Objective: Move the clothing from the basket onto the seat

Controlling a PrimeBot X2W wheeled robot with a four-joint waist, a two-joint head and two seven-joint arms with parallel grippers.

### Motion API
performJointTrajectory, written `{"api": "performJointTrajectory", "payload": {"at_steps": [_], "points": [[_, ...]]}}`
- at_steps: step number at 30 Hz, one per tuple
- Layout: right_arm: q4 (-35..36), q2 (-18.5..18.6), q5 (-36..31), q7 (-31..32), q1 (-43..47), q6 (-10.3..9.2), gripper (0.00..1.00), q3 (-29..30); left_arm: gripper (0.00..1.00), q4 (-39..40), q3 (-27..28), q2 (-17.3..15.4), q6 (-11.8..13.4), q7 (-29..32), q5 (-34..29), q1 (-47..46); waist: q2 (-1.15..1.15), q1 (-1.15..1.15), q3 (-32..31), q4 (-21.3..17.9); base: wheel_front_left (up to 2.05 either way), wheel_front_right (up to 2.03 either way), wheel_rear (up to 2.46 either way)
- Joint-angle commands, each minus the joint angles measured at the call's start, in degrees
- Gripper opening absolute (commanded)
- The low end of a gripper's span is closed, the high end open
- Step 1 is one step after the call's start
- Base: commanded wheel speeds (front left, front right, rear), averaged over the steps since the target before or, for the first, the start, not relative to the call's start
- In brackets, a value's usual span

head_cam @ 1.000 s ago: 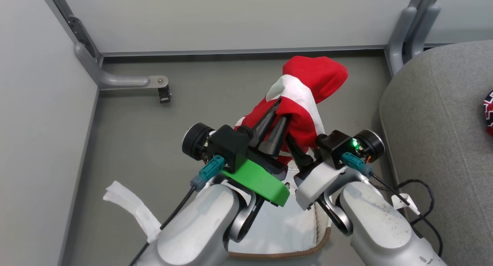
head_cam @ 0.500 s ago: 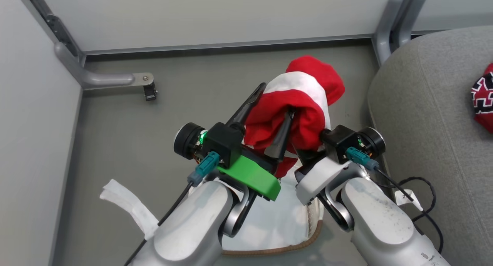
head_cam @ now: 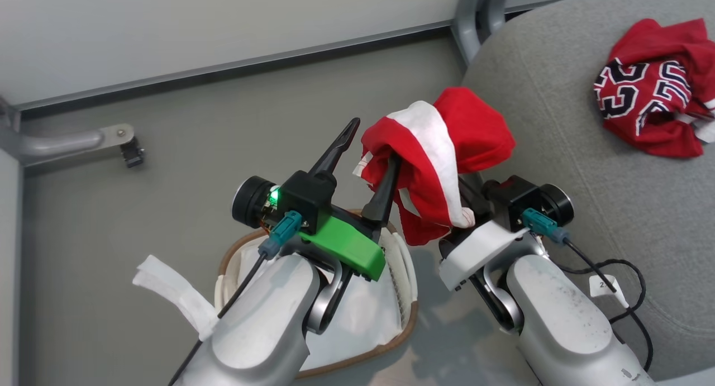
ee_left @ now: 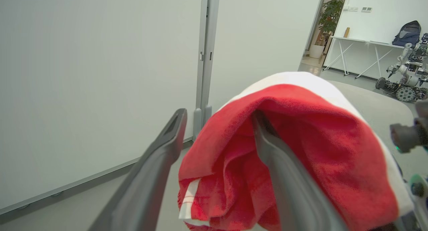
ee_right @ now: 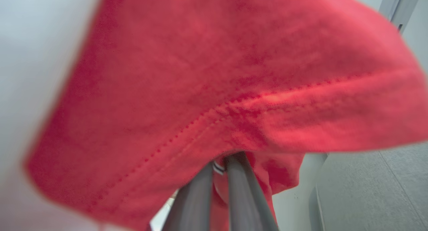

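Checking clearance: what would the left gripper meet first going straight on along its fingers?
Left gripper: the red white-striped fabric garment draped on one finger; beyond, probably the grey partition post.

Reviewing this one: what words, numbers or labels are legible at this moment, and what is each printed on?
"23": black-and-white numerals on the red jersey lying on the grey seat.
Print on the small white tag: too small to read.
Signs on the wall plates in the far room: too small to read.
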State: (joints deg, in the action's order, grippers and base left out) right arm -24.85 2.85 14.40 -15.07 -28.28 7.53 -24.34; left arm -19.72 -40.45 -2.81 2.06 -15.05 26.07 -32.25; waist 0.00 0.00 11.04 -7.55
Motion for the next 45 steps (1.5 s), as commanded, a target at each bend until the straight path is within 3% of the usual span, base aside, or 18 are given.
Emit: {"api": "performJointTrajectory", "payload": {"at_steps": [1,26,37,45], "points": [[0.38,0.19,0.16,-0.15,1.09,-0.08,0.00,0.53,1.00,-0.50,0.49,-0.22,-0.20,-0.18,-0.46,-0.36,0.00,0.00,1.57,-5.17,0.00,0.00,0.00],[4.12,0.17,1.07,-0.15,5.28,-0.08,0.00,10.03,1.00,-6.05,5.71,-0.24,-3.28,-0.19,-5.36,1.98,0.00,0.00,2.98,-22.40,0.00,0.00,0.00],[6.99,0.16,-0.74,-0.15,7.91,-0.08,0.00,17.23,1.00,-7.07,4.52,-0.26,-4.86,-0.18,-5.41,0.11,0.00,0.00,5.05,-23.46,0.00,0.00,0.00],[6.18,0.18,-5.05,-0.15,2.39,-0.08,0.00,19.38,1.00,-7.43,5.17,-0.26,-4.32,-0.18,-6.21,0.02,0.00,0.00,6.68,-23.39,0.00,0.00,0.00]]}}
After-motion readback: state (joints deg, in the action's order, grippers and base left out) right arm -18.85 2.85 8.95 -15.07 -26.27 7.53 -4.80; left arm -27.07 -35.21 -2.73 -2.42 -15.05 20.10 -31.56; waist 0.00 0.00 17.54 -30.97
